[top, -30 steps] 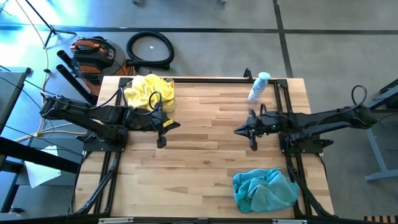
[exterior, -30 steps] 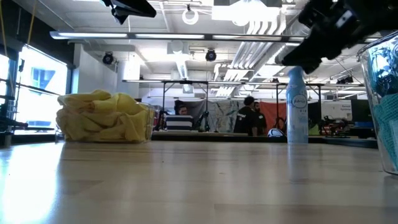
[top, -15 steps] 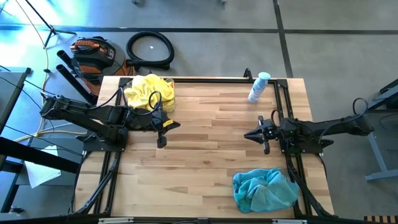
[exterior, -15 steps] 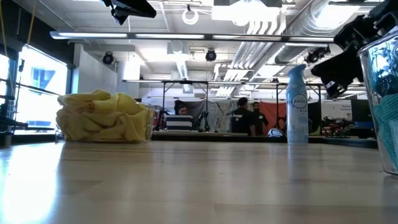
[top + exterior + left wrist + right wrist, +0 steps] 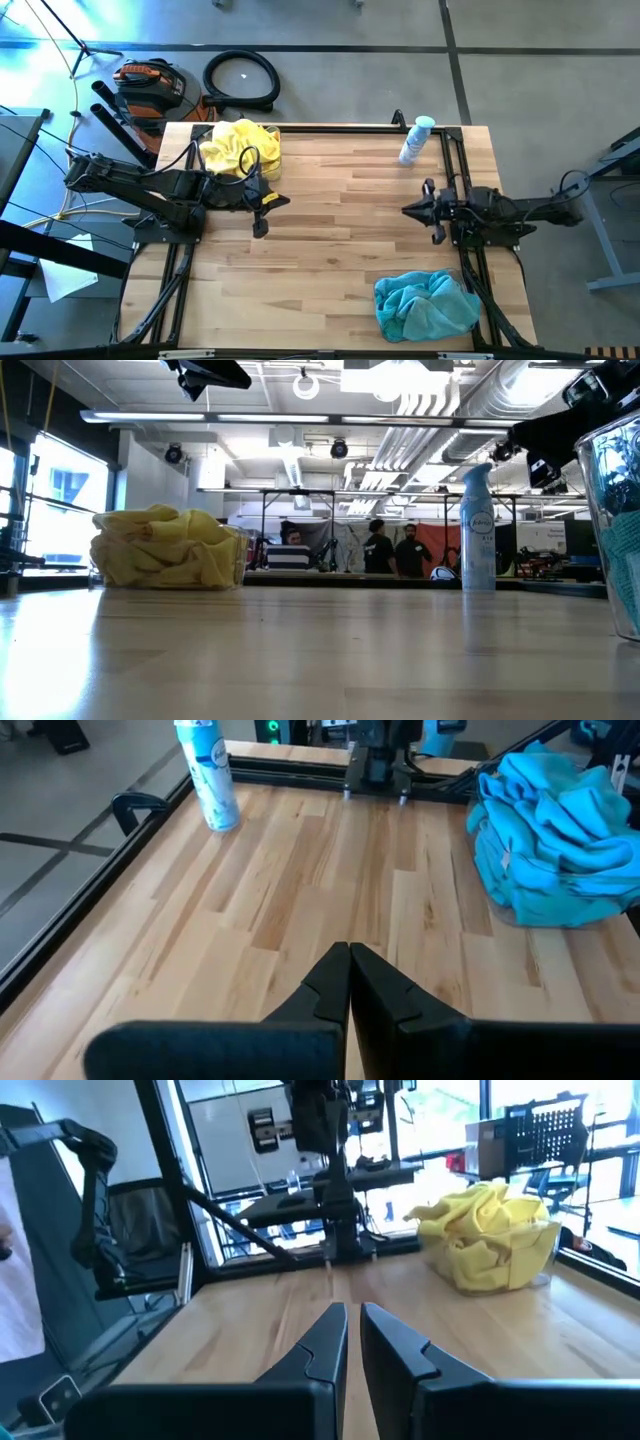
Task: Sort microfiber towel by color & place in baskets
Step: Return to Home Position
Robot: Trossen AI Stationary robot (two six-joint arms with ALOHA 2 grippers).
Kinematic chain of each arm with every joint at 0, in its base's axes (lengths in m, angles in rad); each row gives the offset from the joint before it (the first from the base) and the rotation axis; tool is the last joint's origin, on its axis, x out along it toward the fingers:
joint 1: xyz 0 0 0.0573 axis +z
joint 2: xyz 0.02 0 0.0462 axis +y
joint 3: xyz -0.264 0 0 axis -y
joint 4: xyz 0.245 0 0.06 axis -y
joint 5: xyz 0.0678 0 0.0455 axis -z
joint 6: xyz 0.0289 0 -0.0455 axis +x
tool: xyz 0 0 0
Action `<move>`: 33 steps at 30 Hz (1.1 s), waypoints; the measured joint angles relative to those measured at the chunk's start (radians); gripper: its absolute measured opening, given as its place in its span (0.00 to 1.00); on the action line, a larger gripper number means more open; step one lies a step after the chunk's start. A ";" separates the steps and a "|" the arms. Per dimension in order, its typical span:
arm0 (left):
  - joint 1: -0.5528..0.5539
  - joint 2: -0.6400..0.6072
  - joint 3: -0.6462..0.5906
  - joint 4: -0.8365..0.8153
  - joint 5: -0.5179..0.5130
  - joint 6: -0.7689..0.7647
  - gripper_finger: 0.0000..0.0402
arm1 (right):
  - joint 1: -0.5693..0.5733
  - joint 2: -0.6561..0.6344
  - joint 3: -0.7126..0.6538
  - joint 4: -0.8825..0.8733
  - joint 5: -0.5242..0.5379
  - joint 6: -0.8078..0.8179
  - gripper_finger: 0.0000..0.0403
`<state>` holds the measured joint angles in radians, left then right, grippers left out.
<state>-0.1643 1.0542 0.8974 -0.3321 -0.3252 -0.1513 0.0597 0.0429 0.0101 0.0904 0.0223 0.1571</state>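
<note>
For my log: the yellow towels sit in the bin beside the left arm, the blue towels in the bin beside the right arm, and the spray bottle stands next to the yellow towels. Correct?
One error: the high view shows the spray bottle on the right arm's side, far from the yellow towels. The rest holds.

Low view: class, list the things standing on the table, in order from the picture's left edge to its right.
Clear plastic bin heaped with bright yellow fuzzy towels → white-and-blue spray bottle → second clear plastic bin holding teal-blue towels.
</note>
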 joint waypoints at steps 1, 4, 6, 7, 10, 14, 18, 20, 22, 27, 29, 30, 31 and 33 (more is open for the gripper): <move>0.000 0.000 0.000 0.000 0.000 -0.004 0.00 | 0.000 -0.013 0.000 -0.007 0.000 -0.001 0.07; 0.000 0.000 0.000 0.000 0.000 -0.005 0.00 | 0.000 -0.043 0.000 -0.055 0.000 0.000 0.07; 0.000 0.000 0.000 0.000 0.000 -0.004 0.00 | 0.000 -0.041 0.000 -0.073 -0.005 0.008 0.07; 0.000 0.000 0.000 0.001 0.000 -0.005 0.00 | 0.000 -0.041 0.000 -0.075 -0.010 0.009 0.07; 0.000 0.000 0.000 0.001 0.000 -0.005 0.00 | 0.000 -0.042 0.000 -0.076 -0.016 -0.009 0.07; 0.000 0.000 0.000 0.001 0.001 -0.005 0.00 | 0.000 -0.030 0.000 -0.077 -0.019 -0.131 0.07; 0.000 0.000 0.000 0.001 0.001 -0.005 0.00 | 0.002 0.002 0.000 -0.079 -0.031 -0.224 0.07; 0.000 0.000 0.000 0.001 0.003 -0.004 0.00 | 0.002 0.028 0.000 -0.079 -0.031 -0.229 0.07; 0.000 0.000 0.000 0.001 0.010 -0.004 0.00 | 0.002 0.058 0.000 -0.079 -0.031 -0.219 0.07; 0.000 0.000 0.000 0.001 0.011 -0.003 0.00 | 0.002 0.110 0.000 -0.079 -0.031 -0.157 0.07; 0.000 0.000 0.000 0.001 0.011 -0.003 0.00 | 0.002 0.115 0.000 -0.079 -0.033 -0.157 0.07; 0.000 0.000 0.000 0.001 0.011 -0.003 0.00 | 0.002 0.115 0.000 -0.079 -0.034 -0.157 0.07; 0.000 0.000 0.000 0.001 0.011 -0.003 0.00 | 0.002 0.115 0.000 -0.079 -0.033 -0.157 0.07; 0.000 0.000 0.000 0.001 0.011 -0.003 0.00 | 0.002 0.115 0.000 -0.079 -0.031 -0.155 0.07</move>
<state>-0.1642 1.0542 0.8974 -0.3309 -0.3138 -0.1543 0.0620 0.1577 0.0101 0.0113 -0.0082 0.0023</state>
